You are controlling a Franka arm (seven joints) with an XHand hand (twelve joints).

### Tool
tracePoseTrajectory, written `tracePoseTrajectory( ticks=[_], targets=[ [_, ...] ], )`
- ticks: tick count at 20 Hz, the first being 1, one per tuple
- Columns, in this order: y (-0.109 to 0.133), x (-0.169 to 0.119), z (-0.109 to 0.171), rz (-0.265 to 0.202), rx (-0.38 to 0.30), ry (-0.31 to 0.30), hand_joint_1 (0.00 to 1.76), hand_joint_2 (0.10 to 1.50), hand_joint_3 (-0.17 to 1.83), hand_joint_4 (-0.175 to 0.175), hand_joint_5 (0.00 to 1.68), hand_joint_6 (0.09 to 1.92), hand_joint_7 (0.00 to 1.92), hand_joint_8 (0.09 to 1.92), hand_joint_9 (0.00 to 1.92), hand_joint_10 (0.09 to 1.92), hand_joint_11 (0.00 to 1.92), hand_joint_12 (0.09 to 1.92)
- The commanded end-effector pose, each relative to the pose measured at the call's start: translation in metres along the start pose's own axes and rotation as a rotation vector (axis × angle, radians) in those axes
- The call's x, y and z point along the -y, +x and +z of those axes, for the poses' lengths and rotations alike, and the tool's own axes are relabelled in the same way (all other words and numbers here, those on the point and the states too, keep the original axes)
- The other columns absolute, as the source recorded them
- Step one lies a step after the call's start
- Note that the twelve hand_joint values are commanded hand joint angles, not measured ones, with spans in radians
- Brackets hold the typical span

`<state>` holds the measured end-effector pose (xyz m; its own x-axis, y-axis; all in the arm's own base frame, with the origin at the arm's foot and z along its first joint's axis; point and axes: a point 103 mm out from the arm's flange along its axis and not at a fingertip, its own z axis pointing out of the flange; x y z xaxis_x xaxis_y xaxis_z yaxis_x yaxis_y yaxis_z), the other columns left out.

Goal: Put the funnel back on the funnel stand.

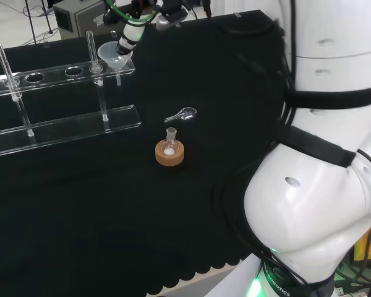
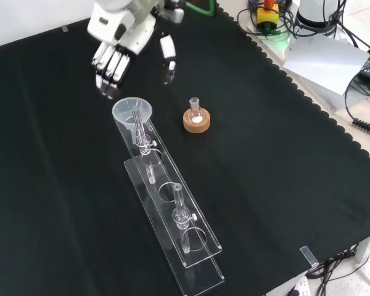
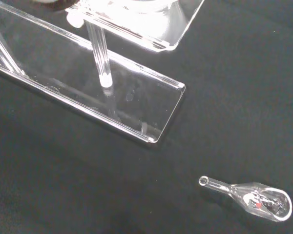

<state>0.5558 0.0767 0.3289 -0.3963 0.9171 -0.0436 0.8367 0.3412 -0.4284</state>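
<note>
Watching from my station, I go left to right across the front view. The clear funnel stand [image 2: 172, 209] runs from the lower right up toward the upper left — a base plate with a raised rack of round holes on thin posts. The funnel [image 2: 133, 112] sits in the end hole at the stand's upper left, mouth up, stem pointing down through the rack. Just above and left of it is the hand [image 2: 114, 58], fingers straight and hanging down, thumb [image 2: 168, 54] spread off to the right; the fingertips [image 2: 106, 86] are just beside the funnel's rim, and I see a sliver of black cloth between them. I read the hand as wide and holding nothing.

Right of the funnel stands a small flask [image 2: 196, 111] on a cork ring [image 2: 196, 121], apart from the stand.

In the head view the funnel [image 1: 114, 55] rests at the rack's right end with the hand [image 1: 128, 38] directly behind it. A small clear spoon-shaped glass piece [image 1: 182, 114] lies on the black cloth [image 1: 191, 204] between stand and flask [image 1: 170, 141] — the wrist view shows it on its side, well clear of the base plate's corner.
</note>
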Motion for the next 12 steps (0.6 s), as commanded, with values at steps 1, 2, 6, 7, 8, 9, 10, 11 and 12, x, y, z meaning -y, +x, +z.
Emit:
tracePoseTrajectory(
  ticks=[1, 2, 6, 7, 8, 9, 10, 11, 12],
  targets=[
    [0.008, 0.099, 0.0, 0.107, -0.025, -0.181, 0.67, 0.67, 0.48, -0.07, 0.19, 0.09, 0.02, 0.42, 0.08, 0.77, 0.0, 1.47],
    [0.008, 0.111, 0.003, 0.123, -0.024, -0.186, 0.68, 0.67, 0.48, -0.07, 0.2, 0.09, 0.01, 0.48, 0.1, 0.77, 0.01, 1.48],
    [0.011, 0.15, 0.018, 0.193, -0.04, -0.2, 0.68, 0.68, 0.48, -0.071, 0.23, 0.09, 0.0, 0.59, 0.14, 0.77, 0.03, 1.48],
    [0.011, 0.159, 0.023, 0.209, -0.045, -0.203, 0.69, 0.68, 0.49, -0.071, 0.23, 0.09, 0.0, 0.61, 0.14, 0.77, 0.04, 1.47],
    [0.012, 0.167, 0.027, 0.225, -0.049, -0.207, 0.69, 0.68, 0.49, -0.072, 0.24, 0.09, 0.0, 0.62, 0.15, 0.77, 0.04, 1.47],
    [0.011, 0.175, 0.032, 0.239, -0.055, -0.206, 0.69, 0.69, 0.49, -0.072, 0.25, 0.09, 0.0, 0.63, 0.16, 0.77, 0.04, 1.47],
    [0.011, 0.182, 0.036, 0.25, -0.06, -0.204, 0.69, 0.69, 0.49, -0.072, 0.25, 0.09, 0.0, 0.64, 0.16, 0.77, 0.04, 1.47],
    [0.01, 0.189, 0.04, 0.261, -0.064, -0.205, 0.69, 0.7, 0.49, -0.073, 0.26, 0.09, 0.0, 0.65, 0.17, 0.77, 0.05, 1.47],
    [0.01, 0.195, 0.044, 0.271, -0.067, -0.206, 0.7, 0.7, 0.49, -0.073, 0.26, 0.09, 0.0, 0.66, 0.17, 0.76, 0.06, 1.47]
  ],
)
